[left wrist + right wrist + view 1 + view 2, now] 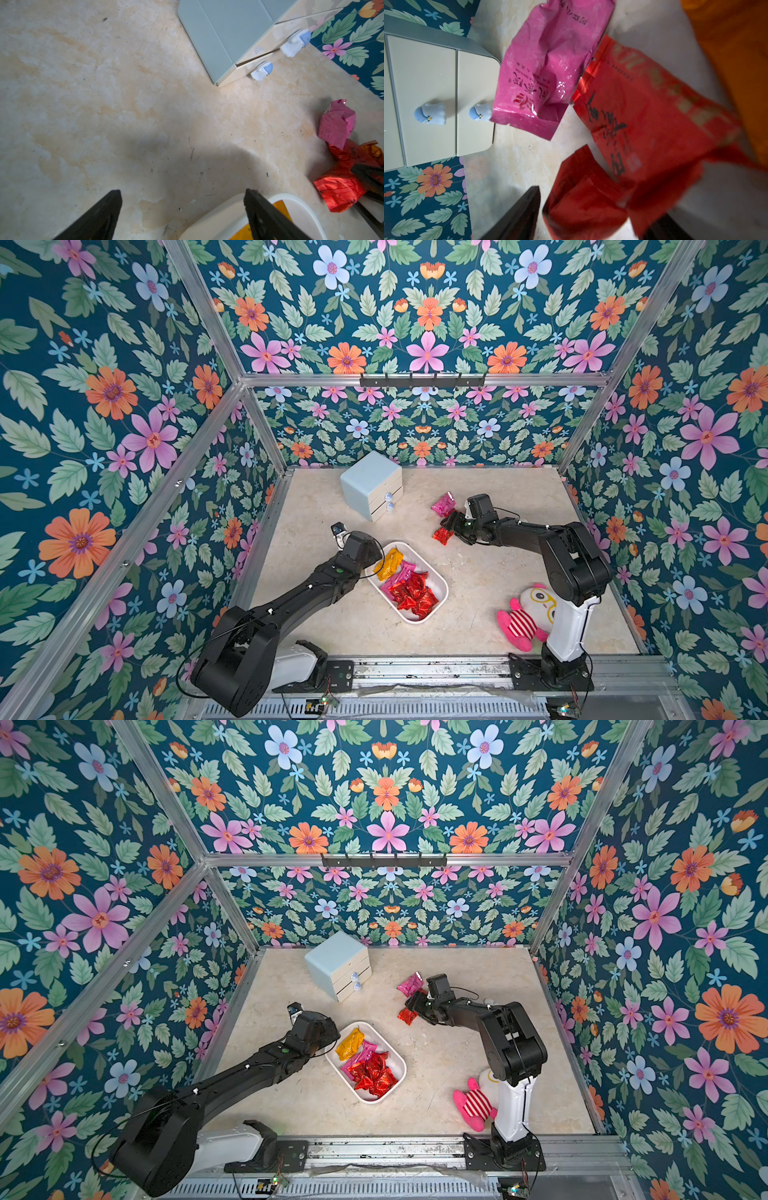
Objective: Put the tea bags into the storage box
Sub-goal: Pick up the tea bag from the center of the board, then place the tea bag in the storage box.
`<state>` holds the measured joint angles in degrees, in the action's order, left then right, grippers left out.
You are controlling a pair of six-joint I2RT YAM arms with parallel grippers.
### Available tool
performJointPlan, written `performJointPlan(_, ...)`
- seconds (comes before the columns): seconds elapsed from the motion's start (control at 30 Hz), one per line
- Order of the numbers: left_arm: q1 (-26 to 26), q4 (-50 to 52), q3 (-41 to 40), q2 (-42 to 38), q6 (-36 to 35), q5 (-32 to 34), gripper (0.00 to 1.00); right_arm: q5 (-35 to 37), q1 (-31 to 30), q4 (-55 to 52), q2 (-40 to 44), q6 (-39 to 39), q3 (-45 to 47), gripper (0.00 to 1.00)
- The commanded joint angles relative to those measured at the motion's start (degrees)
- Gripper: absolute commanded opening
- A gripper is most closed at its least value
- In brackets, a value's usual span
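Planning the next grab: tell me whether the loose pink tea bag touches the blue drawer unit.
Apart. Both top views show a strip of bare table between the pink tea bag and the drawer unit.

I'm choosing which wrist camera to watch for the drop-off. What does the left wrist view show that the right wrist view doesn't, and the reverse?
Only the left wrist: the storage box rim and the open left gripper. Only the right wrist: close-up lettering on the pink tea bag and a red tea bag. Both: the drawer unit with its two knobs, those loose bags, and the tabletop.
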<state>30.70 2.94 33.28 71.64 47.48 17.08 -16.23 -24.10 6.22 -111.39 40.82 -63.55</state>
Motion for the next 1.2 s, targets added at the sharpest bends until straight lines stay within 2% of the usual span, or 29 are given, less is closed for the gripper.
performJointPlan(0.0, 0.0, -0.6, -0.7, -0.5, 0.3, 1.0, 0.98, -0.2, -0.1, -0.5, -1.4, 0.6, -0.4, 0.71)
performJointPlan(0.13, 0.0, -0.5, -1.0, -0.6, 0.5, 0.9, 0.98, -0.4, -0.1, -0.9, -2.9, 0.0, -1.2, 0.63)
performJointPlan(0.3, 0.0, -0.5, -1.0, -0.8, 0.6, 1.0, 0.98, -1.2, 0.0, 0.8, -2.4, 0.3, 0.2, 0.47)
performJointPlan(0.47, 0.0, -0.5, -1.0, -0.8, 0.8, 1.0, 0.98, -0.7, -0.1, 1.5, -0.3, 0.0, 1.6, 0.34)
performJointPlan(0.67, 0.0, -0.3, -1.1, -1.2, 1.0, 0.9, 0.98, -0.9, -0.5, 0.8, 5.2, -0.7, 2.7, 0.29)
performJointPlan(0.83, 0.0, 0.1, -0.6, -1.8, 0.5, 1.7, 0.98, -0.2, -3.2, -2.9, 11.2, -3.6, 2.6, 0.28)
performJointPlan(1.03, 0.0, 0.8, 0.3, -1.7, -0.3, 2.0, 0.98, 0.2, -10.2, -6.2, 15.4, -6.5, 2.2, 0.26)
performJointPlan(1.17, 0.0, 2.7, 1.0, -2.6, -1.3, 4.9, 0.99, 0.4, -16.9, -6.6, 15.1, -8.5, 0.6, 0.26)
